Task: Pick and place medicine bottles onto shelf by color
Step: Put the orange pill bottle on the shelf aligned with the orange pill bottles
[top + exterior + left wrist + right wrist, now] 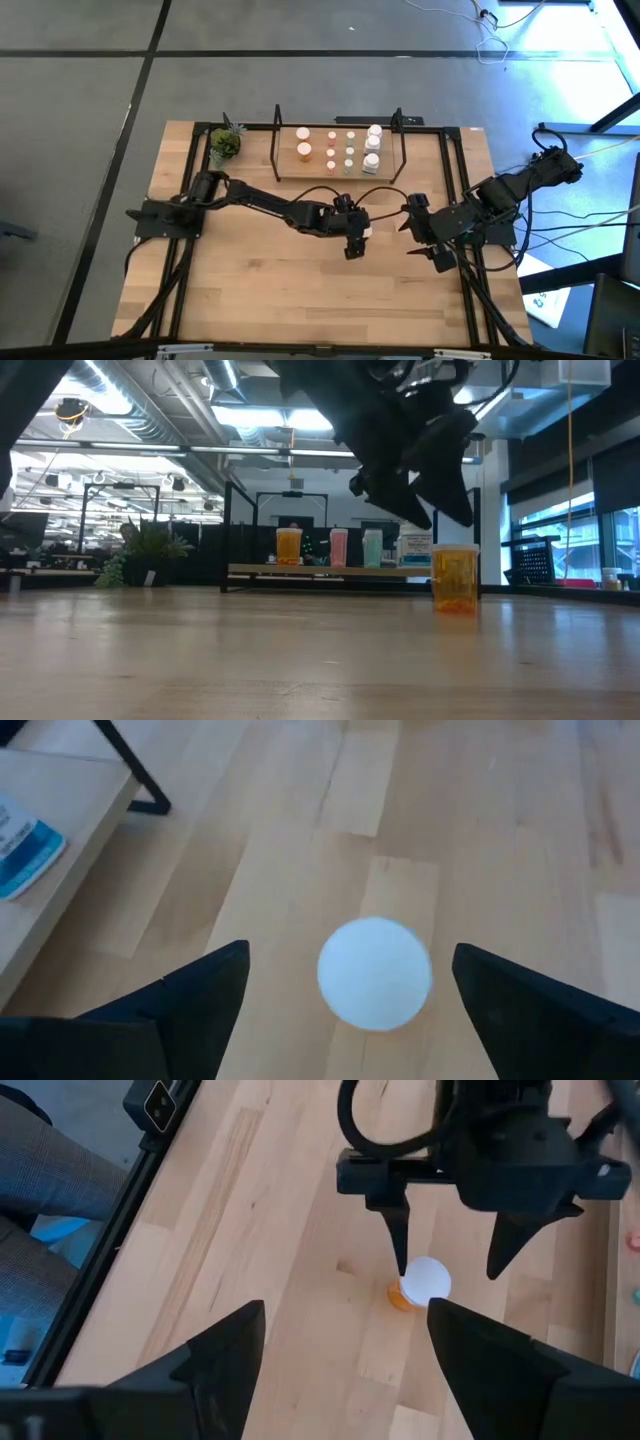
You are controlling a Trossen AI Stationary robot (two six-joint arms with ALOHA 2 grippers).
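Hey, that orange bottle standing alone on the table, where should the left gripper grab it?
Grip the orange bottle across its round body just below the white cap, coming down at a slant. It stands upright, and the open left gripper is still above it.

An open-plan lab or workshop: exposed ceiling ducts (150,420), strip lights (270,420), workbenches (50,572).

The high camera looked straight down on the whole surface (260,290) from far up. The low camera sat at surface height and looked level across it toward the shelf (330,570). The left wrist camera looked down, very close, on a white-capped bottle (375,972). The right wrist camera looked from farther off at that same bottle and the left tool (450,1265) over it.
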